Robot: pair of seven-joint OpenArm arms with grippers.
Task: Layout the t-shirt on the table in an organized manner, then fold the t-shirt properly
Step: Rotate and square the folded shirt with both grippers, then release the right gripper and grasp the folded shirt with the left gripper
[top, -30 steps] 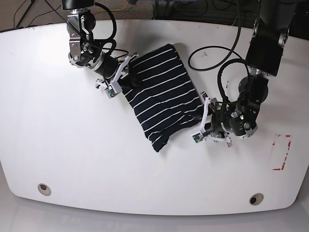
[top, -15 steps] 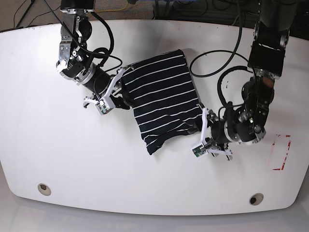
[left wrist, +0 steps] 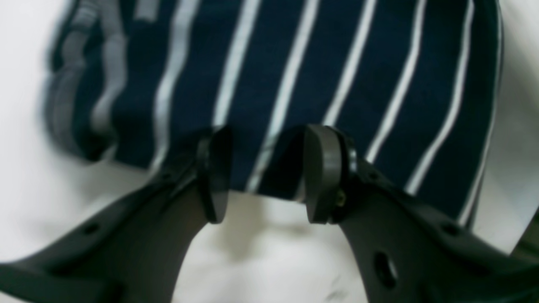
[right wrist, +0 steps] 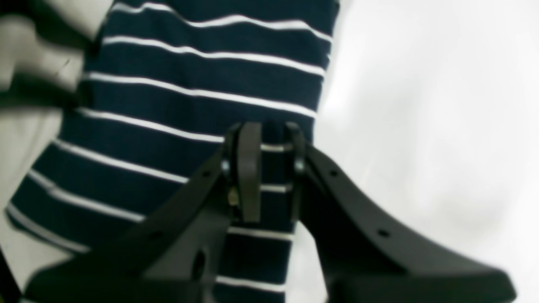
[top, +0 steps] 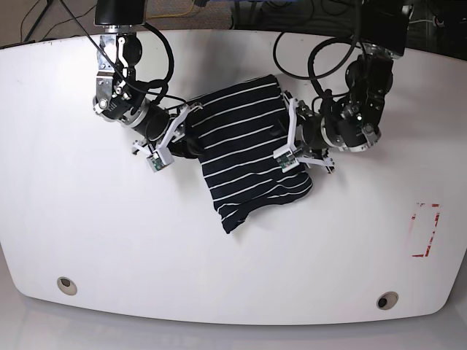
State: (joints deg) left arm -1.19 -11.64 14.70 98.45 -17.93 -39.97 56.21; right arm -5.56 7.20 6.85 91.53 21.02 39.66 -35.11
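Observation:
The t-shirt (top: pixel 244 153), dark navy with thin white stripes, lies folded into a slanted block in the middle of the white table (top: pixel 87 233). My right gripper (top: pixel 177 136) is at its left edge. In the right wrist view this gripper (right wrist: pixel 271 168) is shut on the t-shirt (right wrist: pixel 189 105), with striped cloth pinched between its fingers. My left gripper (top: pixel 286 146) is at the upper right edge. In the left wrist view it (left wrist: pixel 267 172) is open, and the hem of the t-shirt (left wrist: pixel 294 63) reaches in between the fingers (left wrist: pixel 214 176).
Two metal-ringed holes (top: pixel 66 285) (top: pixel 387 300) sit near the table's front edge. A red-marked rectangle (top: pixel 427 230) is at the right. Black cables (top: pixel 321 55) loop over the table behind the left arm.
The left arm moved up and left, from the t-shirt's lower right edge to its upper right edge. The right gripper swung down then slightly back, dragging the left edge with it.

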